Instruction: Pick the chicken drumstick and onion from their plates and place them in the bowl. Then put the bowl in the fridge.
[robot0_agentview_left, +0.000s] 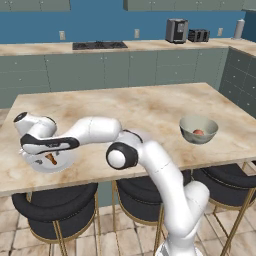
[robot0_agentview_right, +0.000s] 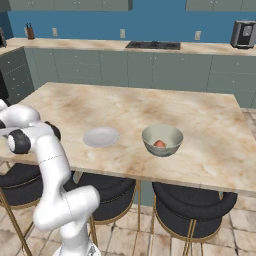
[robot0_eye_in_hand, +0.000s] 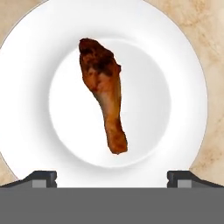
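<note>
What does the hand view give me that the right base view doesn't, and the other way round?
Hand view: the chicken drumstick lying on its plate, thick end away from the open gripper, whose fingertips straddle the near rim.

Right base view: the bowl with the onion inside, and the other plate bare beside it.

Both: the marbled counter.

onion (robot0_agentview_right: 159, 143) inside bowl (robot0_agentview_right: 162, 131), empty plate (robot0_agentview_right: 101, 136) beside it on island counter (robot0_agentview_right: 210, 130)

Drumstick (robot0_eye_in_hand: 103, 91) on plate (robot0_eye_in_hand: 183, 65); onion (robot0_agentview_right: 159, 143) in bowl (robot0_agentview_right: 162, 131)
</note>
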